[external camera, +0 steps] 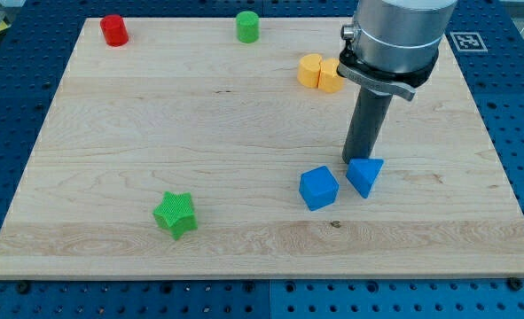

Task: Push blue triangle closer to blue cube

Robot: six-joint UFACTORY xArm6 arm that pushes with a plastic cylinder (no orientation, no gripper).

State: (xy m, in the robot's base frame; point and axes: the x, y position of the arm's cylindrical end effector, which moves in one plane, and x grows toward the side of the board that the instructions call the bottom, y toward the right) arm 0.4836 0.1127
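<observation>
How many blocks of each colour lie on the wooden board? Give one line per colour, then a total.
Red: 1, red cylinder
Green: 2, green cylinder, green star
Yellow: 2, two yellow blocks touching
Blue: 2, blue cube, blue triangle
Total: 7

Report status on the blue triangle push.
My tip at the blue triangle, top side. Blue cube just left, narrow gap. Nothing between them.

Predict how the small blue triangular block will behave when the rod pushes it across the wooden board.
The small blue triangular block probably slides rather than rolls, since it sits on a flat face. Its angled sides suggest it may twist if my tip, just above it, pushes off-centre. It looks rigid and light.
</observation>
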